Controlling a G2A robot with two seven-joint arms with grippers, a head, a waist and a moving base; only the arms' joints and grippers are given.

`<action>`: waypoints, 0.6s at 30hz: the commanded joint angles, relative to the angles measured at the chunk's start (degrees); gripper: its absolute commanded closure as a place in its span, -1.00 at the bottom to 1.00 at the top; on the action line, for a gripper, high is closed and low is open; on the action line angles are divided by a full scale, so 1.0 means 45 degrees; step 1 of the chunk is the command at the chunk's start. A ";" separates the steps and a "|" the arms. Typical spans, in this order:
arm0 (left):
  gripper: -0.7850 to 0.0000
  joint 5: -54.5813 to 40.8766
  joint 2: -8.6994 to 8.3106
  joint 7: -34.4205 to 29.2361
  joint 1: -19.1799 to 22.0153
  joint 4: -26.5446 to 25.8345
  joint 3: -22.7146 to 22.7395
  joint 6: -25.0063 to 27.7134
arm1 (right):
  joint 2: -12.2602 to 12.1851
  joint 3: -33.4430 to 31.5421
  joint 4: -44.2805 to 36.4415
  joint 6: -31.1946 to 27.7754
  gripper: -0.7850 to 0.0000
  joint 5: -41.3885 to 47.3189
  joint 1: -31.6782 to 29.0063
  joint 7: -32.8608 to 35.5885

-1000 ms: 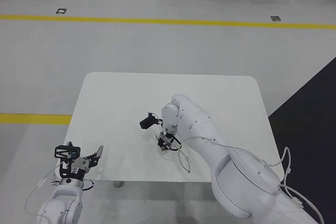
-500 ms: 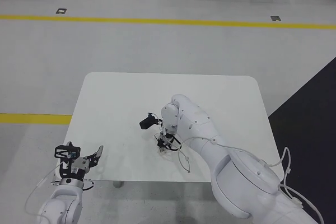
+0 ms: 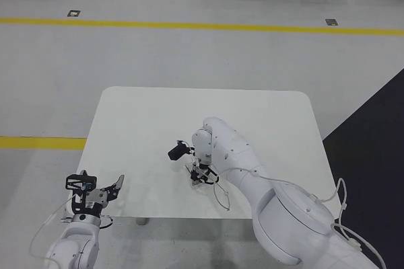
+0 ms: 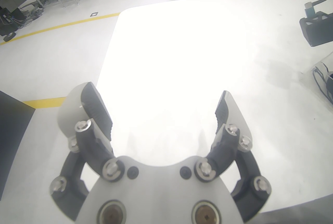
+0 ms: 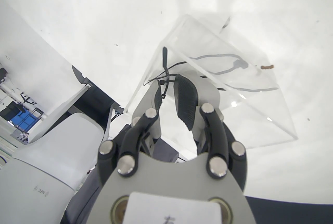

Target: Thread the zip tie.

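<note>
Zip tie (image 5: 162,82) apparently at right gripper (image 5: 169,84)

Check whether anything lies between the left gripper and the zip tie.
Nothing visible does. Bare table separates the open left gripper from the zip tie, which sits at the right gripper, by the edge of the clear plastic stand.

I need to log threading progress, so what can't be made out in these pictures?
1. Top view: the right arm covers the right pincer and the zip tie.
2. Right wrist view: whether the zip tie's tail passes through its head; thin strands cross at the clear plate's edge.
3. Left wrist view: the clear plate is cut off by the frame edge; glare washes out the table.
</note>
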State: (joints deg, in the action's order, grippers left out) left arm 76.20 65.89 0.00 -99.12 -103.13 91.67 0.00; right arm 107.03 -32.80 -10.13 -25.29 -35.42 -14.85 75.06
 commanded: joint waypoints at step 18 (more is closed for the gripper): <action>-1.00 0.0000 0.0000 0.0000 0.0000 0.0000 0.0000 0.0000 | -0.0028 -0.0267 -0.0137 -0.0609 1.00 0.0566 0.0888 0.0266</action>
State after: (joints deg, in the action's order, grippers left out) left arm 76.20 65.89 0.00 -99.12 -103.13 91.67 0.00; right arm 106.98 -34.04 -10.59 -27.90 -33.10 -10.97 76.40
